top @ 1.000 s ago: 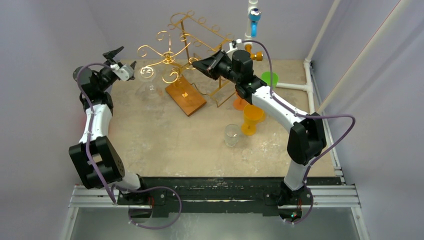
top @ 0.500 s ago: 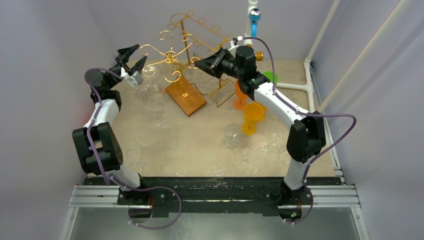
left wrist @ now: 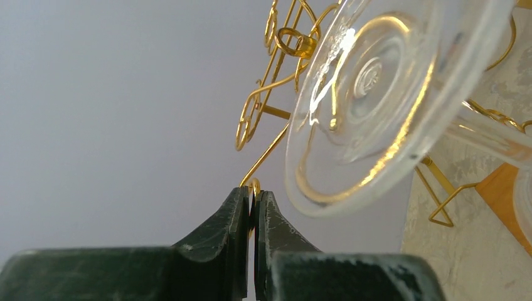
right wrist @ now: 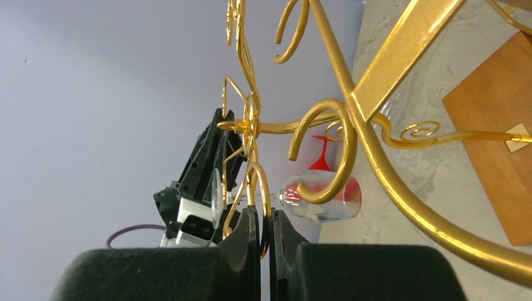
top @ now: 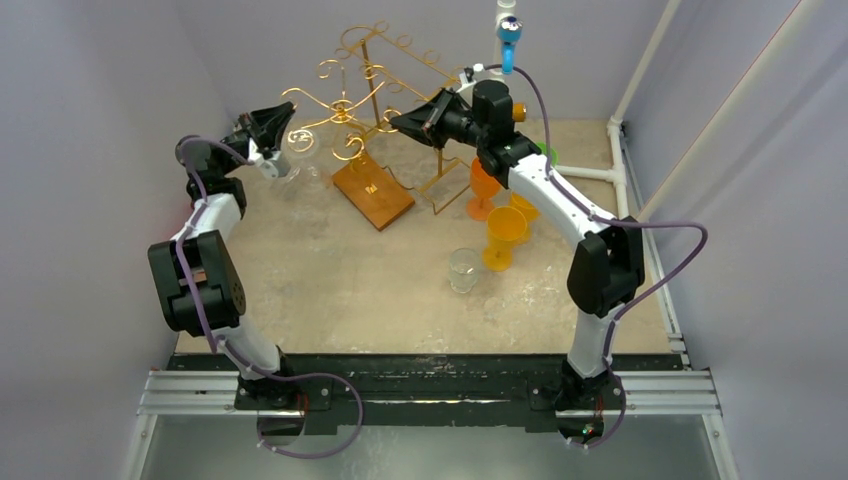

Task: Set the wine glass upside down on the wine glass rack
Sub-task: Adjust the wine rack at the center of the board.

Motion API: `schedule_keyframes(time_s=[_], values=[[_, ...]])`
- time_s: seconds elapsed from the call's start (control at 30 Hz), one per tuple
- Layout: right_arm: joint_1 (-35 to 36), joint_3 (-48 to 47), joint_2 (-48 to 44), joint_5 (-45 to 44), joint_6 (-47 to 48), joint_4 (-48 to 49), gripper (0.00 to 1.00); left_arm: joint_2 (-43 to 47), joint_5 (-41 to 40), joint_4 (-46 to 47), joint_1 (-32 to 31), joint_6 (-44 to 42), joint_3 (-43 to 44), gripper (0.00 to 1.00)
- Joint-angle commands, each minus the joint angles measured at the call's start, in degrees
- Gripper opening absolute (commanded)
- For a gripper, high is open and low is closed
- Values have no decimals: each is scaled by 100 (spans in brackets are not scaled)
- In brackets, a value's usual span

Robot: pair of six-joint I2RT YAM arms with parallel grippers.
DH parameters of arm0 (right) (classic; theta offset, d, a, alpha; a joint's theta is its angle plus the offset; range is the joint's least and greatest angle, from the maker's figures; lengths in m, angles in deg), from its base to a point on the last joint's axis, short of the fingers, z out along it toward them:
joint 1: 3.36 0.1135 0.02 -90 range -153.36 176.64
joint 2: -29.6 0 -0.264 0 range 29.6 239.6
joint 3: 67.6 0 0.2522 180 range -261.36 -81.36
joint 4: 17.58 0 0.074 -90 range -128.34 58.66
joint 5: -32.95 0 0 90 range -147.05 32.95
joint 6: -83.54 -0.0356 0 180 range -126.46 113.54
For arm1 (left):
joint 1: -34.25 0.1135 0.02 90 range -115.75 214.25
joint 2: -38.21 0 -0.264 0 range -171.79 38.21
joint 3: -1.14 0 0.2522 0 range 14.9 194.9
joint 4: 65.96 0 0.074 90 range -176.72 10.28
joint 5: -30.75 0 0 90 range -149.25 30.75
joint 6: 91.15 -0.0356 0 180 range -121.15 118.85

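Wine glass rack (top: 352, 105) set at far centre of table (top: 330, 290), on base board (top: 372, 193). Wine glass (top: 296, 152) located at rack's left end, left gripper (top: 283, 118) just left of it. Right gripper (top: 397, 122) positioned at rack's right side, rack wire seen at its fingertips. Far stemmed cup (top: 482, 188) stood right of rack, near stemmed cup (top: 505, 232) just nearer. Tumbler (top: 462, 270) set near-left of that. Small cup (top: 541, 155) placed far right, beside pipe (top: 585, 172).

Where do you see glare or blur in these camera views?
Left wrist: bright glare streaks on the glass foot, fingers soft at the bottom. Right wrist: fingers blurred up close, rack sharper. Top: even light, the glass nearly vanishes against the table.
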Motion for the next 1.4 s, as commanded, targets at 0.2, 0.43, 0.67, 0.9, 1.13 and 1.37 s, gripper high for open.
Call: schedule_keyframes(time_s=[0.2,0.43,0.67,0.9,1.13,1.37], values=[[-150,-413,-28,218,804,-794,0,293,325,3311,141,2862,225,0],[-184,-78,-218,342,720,-710,0,628,756,4147,202,5152,613,0],[-203,105,-294,375,583,-637,0,816,713,4152,294,5163,411,0],[-211,443,-487,394,447,-493,0,957,525,4145,336,5428,405,0],[-213,606,-675,605,159,-349,0,1363,555,4145,366,5859,195,0],[-211,571,-736,618,-93,-146,0,1574,594,4146,449,6111,-67,0]])
